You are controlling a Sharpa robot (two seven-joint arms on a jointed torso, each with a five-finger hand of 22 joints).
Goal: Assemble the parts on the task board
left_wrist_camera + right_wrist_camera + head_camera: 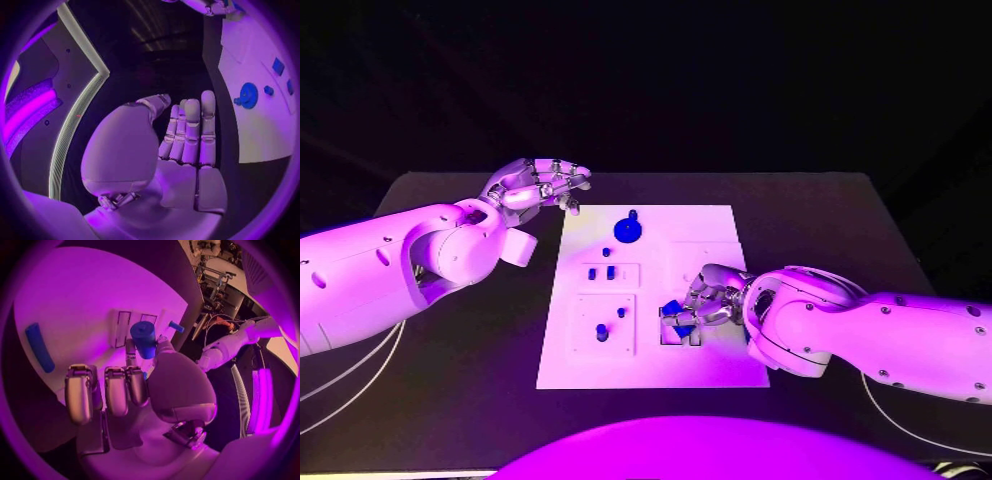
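The white task board lies mid-table. My right hand rests over its right middle and pinches a blue cylinder part between thumb and a finger, close above the board's slots; the same part peeks out below the fingers. A round blue part stands near the board's far edge, with two small blue pegs and another peg further along its left side. My left hand hovers off the board's far left corner, fingers stretched out and holding nothing.
A long blue piece lies on the board beside my right hand. Black table surrounds the board on all sides. The round blue part sits a short way from my left hand.
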